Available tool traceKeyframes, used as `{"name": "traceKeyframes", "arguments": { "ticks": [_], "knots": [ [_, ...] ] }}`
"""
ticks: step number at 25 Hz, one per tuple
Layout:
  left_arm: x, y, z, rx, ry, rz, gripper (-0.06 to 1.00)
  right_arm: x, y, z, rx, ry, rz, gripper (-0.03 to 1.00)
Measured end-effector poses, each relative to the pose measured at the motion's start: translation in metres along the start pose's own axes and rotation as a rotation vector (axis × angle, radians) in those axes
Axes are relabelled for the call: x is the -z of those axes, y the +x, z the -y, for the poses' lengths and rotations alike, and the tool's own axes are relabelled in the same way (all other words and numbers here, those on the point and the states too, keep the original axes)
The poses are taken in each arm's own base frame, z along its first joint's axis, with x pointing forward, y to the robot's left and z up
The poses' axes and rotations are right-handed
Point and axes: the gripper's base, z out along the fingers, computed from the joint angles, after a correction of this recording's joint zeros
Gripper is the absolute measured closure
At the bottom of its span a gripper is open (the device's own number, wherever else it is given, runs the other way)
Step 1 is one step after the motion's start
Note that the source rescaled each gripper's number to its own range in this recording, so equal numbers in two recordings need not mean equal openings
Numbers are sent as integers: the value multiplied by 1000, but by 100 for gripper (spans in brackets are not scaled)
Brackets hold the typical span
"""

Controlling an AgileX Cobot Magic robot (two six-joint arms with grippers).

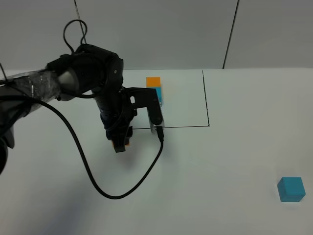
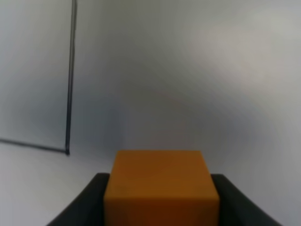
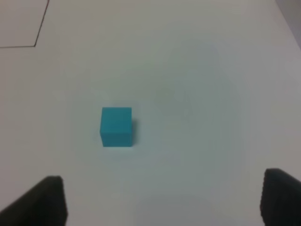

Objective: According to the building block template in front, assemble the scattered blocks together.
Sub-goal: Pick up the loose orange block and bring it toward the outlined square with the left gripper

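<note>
My left gripper (image 1: pixel 120 143) is shut on the orange cube (image 2: pixel 161 188), one of the scattered blocks, just in front of the black-lined frame (image 1: pixel 206 105) at its left end. A sliver of that cube (image 1: pixel 126 142) shows between the fingers in the exterior high view. The building block template (image 1: pixel 154 83) lies inside the frame, orange cube behind and teal cube in front, partly hidden by the arm. The teal-blue cube (image 1: pixel 291 189) sits alone at the table's front right. My right gripper (image 3: pixel 164 200) hangs open above the table, the same teal-blue cube (image 3: pixel 116 126) lying ahead of its fingers (image 3: pixel 49 197).
A black cable (image 1: pixel 93 174) loops from the left arm down over the white table (image 1: pixel 210 186). The frame's corner line (image 2: pixel 69 94) shows in the left wrist view, and another corner of the frame (image 3: pixel 41 26) in the right wrist view.
</note>
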Motion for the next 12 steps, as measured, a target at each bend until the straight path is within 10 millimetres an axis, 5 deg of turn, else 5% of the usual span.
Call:
{"name": "traceKeyframes", "arguments": {
  "ticks": [6, 12],
  "knots": [
    [-12, -36, 2, -98, -8, 20, 94, 0, 0, 0, 0, 0, 0, 27],
    [-30, -45, 0, -127, 14, 5, 94, 0, 0, 0, 0, 0, 0, 27]
  ]
}}
